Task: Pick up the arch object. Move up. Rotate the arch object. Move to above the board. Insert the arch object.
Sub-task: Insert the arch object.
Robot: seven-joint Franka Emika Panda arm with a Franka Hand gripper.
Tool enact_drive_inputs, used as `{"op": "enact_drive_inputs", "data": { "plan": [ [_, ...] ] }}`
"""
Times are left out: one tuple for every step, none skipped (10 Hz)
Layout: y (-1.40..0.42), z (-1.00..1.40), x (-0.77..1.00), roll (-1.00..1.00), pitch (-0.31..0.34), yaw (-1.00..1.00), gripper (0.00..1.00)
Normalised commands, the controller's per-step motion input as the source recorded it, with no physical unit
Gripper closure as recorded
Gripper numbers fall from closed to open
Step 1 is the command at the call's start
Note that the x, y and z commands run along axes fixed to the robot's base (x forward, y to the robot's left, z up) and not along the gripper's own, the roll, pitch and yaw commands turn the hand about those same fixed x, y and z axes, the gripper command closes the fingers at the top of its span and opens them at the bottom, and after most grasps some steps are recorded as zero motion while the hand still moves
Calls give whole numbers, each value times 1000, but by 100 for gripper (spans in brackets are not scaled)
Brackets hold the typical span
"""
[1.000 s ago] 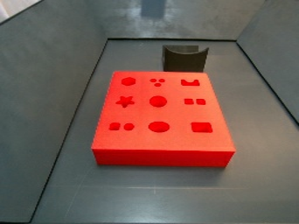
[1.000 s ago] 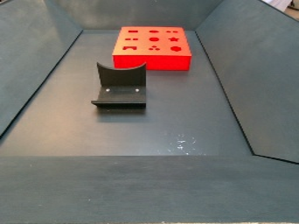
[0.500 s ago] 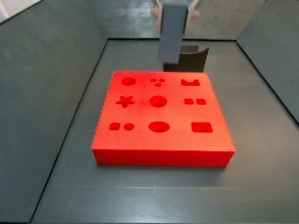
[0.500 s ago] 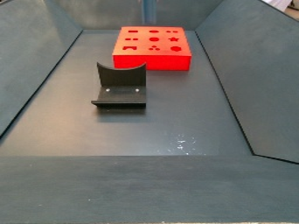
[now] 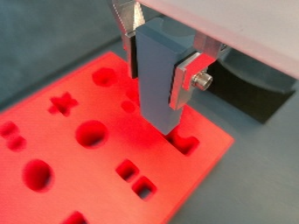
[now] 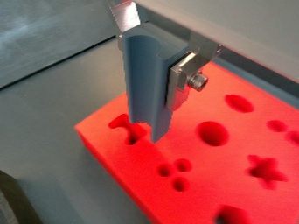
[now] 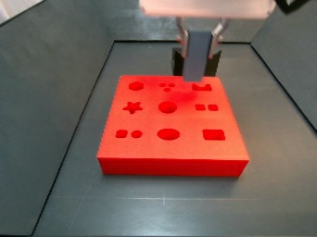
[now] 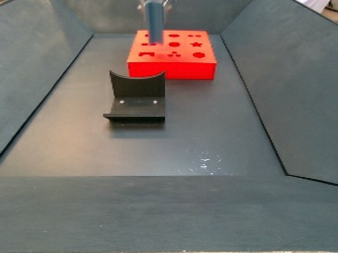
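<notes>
End effector: positioned above the far corner region of the board, pinching the arch object between its two flat silver fingers; the same end effector shows in both wrist views, and in a side view it hangs under a pale housing.
Arch object: blue-grey slab, held upright and seen broad face-on; lower end just over, or at, the arch cutout at the board's edge; whether it has entered the cutout cannot be told; also visible in the wrist view and in both side views.
Board: bright red-orange slab lying flat on the floor of the bin; dark-red cutouts in its top, among them a star and a large circle; in a side view it lies at the far end of the bin.
Fixture: dark L-shaped bracket on a base plate, standing on the floor, apart from the board; in a side view it stands just behind the board, partly hidden by the arch object.
</notes>
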Motion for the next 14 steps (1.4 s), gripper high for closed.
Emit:
{"op": "enact_drive_inputs", "data": {
  "plan": [
    [123, -431, 411, 124, -100, 51, 100],
    [0, -197, 51, 11, 0, 0, 100],
    [26, -117, 117, 0, 0, 0, 100],
    [20, -163, 94, 0, 0, 0, 100],
    [103, -289, 11, 77, 0, 0, 100],
    [117, -331, 0, 130, 0, 51, 100],
    [3, -374, 211, 51, 0, 20, 100],
    [0, -417, 317, 0, 0, 0, 100],
    [0, -443, 160, 3, 0, 0, 100],
    [-17, -449, 129, 0, 0, 0, 100],
    [0, -489, 114, 0, 0, 0, 100],
    [0, -649, 77, 59, 0, 0, 100],
    [0, -714, 80, 73, 0, 0, 100],
    [0, -500, 114, 0, -14, -46, 100]
  ]
}}
